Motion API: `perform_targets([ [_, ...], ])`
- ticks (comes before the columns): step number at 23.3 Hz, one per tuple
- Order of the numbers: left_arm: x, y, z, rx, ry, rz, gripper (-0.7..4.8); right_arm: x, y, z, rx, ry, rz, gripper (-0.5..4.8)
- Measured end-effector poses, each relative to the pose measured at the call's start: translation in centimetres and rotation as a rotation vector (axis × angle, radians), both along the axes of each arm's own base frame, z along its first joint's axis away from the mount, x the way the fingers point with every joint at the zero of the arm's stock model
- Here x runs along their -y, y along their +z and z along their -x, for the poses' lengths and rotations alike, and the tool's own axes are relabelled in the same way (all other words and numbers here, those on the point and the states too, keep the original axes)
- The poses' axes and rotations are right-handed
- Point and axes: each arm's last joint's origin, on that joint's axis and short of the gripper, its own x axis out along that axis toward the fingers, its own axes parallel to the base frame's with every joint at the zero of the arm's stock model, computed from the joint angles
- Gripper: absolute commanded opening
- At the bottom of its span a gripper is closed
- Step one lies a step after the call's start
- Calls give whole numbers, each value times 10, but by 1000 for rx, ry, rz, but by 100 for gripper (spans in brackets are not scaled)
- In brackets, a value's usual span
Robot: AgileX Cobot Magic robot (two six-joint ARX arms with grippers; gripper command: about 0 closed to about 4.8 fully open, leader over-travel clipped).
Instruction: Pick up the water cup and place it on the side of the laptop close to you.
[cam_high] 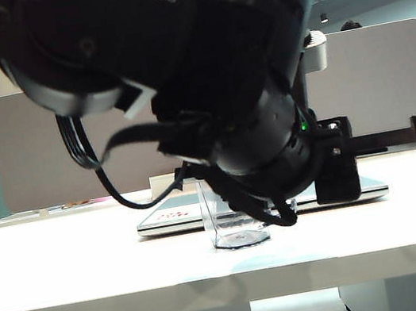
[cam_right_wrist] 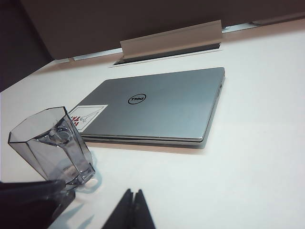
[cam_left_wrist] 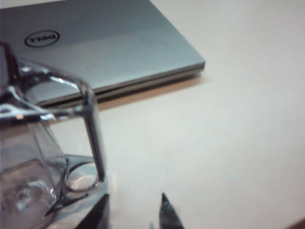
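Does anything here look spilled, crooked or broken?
Nothing stands out. The water cup stands upright and looks empty on the table beside the closed laptop; no spill shows. The left gripper is open beside it.

The white table (cam_high: 65, 261) carries the closed silver laptop (cam_right_wrist: 157, 107), lying flat toward its back edge. The water cup (cam_right_wrist: 50, 145) stands upright between the laptop and the table's front edge, seemingly just clear of it.

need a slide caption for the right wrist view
Water cup upright on the table before the closed laptop.
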Motion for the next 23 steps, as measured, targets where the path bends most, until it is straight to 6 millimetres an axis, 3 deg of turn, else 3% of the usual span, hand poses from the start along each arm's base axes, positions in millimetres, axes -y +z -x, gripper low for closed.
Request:
perform_targets([
  [5, -4, 21, 16, -21, -35, -53, 120, 0, 0, 0, 0, 0, 0, -2],
  [8, -18, 56, 29, -31, -58, -82, 101, 0, 0, 0, 0, 0, 0, -2],
  [11, -38, 90, 34, -21, -55, -79, 47, 0, 0, 0, 0, 0, 0, -2],
  [12, -48, 108, 37, 19, -44, -76, 47, 0, 0, 0, 0, 0, 0, -2],
  [14, -65, 134, 42, 108, -18, -111, -6, 0, 0, 0, 0, 0, 0, -2],
  [17, -90, 161, 37, 200, 32, -175, -5, 0, 0, 0, 0, 0, 0, -2],
  [23, -138, 177, 7, 194, 207, -243, -5, 0, -1, 0, -9, 0, 0, -1],
])
